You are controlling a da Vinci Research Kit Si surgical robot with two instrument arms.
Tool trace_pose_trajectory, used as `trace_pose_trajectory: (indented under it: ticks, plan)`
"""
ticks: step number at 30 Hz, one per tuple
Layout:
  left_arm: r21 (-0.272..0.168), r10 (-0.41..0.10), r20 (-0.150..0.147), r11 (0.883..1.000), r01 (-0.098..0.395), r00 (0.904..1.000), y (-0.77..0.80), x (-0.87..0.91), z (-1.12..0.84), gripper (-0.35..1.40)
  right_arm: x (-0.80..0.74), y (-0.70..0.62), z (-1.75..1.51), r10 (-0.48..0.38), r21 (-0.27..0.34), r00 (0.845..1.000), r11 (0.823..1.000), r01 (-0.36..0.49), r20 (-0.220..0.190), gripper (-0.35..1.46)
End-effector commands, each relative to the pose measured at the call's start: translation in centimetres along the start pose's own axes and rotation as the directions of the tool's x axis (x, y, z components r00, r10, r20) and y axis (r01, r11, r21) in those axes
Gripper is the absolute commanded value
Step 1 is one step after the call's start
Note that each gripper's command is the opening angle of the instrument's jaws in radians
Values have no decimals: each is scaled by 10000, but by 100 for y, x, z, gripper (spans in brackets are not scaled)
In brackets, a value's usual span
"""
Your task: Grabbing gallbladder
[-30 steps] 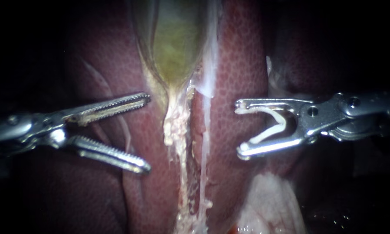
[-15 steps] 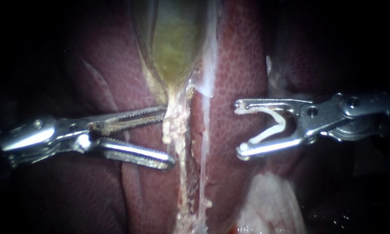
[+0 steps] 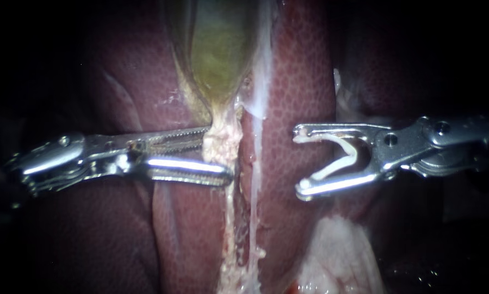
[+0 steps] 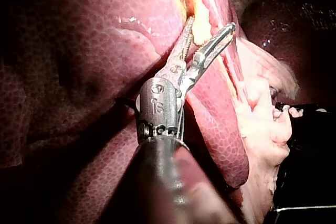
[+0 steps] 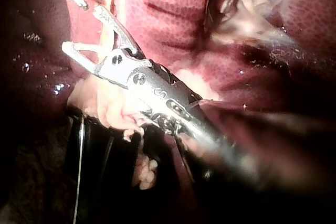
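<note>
The greenish gallbladder [image 3: 220, 54] lies in a groove of the red liver [image 3: 301, 81] and narrows downward into a pale, ragged neck [image 3: 221, 142]. My left instrument [image 3: 221, 154] comes in from the left, its serrated jaws partly open around that neck, one above and one below. In the left wrist view the left instrument [image 4: 210, 23] has yellowish tissue between its jaws. My right instrument [image 3: 299, 160] hovers over the liver to the right, apart from the gallbladder. Its jaws stand wide, with a white clip [image 3: 345, 155] seated against both.
Below the neck a thin whitish strand [image 3: 230, 228] runs down the groove. Pale fatty tissue [image 3: 336, 261] lies under the right instrument [image 5: 80, 27]. Dark surroundings frame the liver on both sides.
My left instrument has moved right to the gallbladder's neck and its jaws have narrowed from wide open to partly open around the tissue. The right instrument has not moved.
</note>
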Motion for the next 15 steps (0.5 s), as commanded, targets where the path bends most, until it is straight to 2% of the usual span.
trace_pose_trajectory:
  ticks: [1, 3, 8, 15]
  plan:
    - [-49, -272, -69, 9996, 272, 9996, 2, 1, -2, -15, 0, 0, 0, 1, 0, 10000, 10000, -1, 1, 60]
    - [-109, -514, -138, 9986, 512, 9986, 3, 1, -6, -35, 0, 0, 0, 1, 0, 10000, 10000, -1, 1, 60]
    - [-210, -1063, -245, 9942, 1058, 9940, -3, -3, -13, -35, 0, 0, 0, 1, 0, 10000, 10000, -1, 1, 60]
    - [-269, -1244, -568, 9920, 1230, 9906, -18, -5, -17, -35, 0, 0, 0, 1, 0, 10000, 10000, -1, 1, 60]
